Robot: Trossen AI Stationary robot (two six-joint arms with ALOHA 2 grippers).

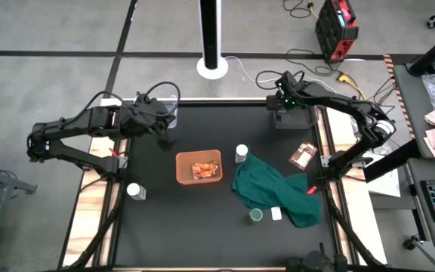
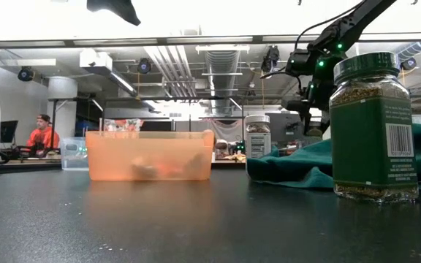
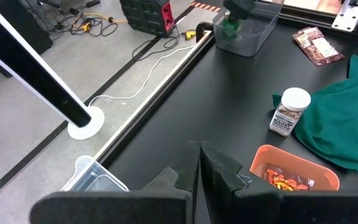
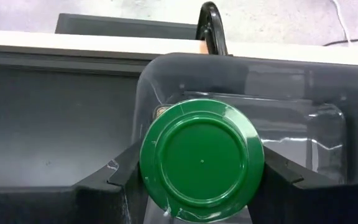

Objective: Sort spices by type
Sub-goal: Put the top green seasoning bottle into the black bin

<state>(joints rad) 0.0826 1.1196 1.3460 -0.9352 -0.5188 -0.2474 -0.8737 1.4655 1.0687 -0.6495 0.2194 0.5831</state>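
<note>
Two arms are up at the far edge of my table. Starting at the left of the high view, a white-capped jar (image 1: 135,190) stands alone near the left edge, not yet sorted. My left gripper (image 1: 166,130) hangs over the far-left corner beside a clear bin (image 3: 95,174); its fingers (image 3: 219,171) are closed together on nothing, so I read that arm as waiting. Moving right, the orange tray (image 1: 181,162) sits mid-table with orange-red packets (image 1: 204,170) gathered inside, which looks like the packet pile. Just beside it stands a second white-capped jar (image 1: 241,153), touching the edge of the green cloth (image 1: 278,189). A green-capped jar (image 1: 256,215) and a small white block (image 1: 276,214) sit at the cloth's near edge. Further right, a brown packet (image 1: 303,155) lies by itself, well apart from the tray. At the far right corner my right gripper (image 4: 197,168) is clamped around another green-capped jar (image 4: 201,159), held upright over a clear container (image 4: 328,124), I judge to start the green-cap group there
</note>
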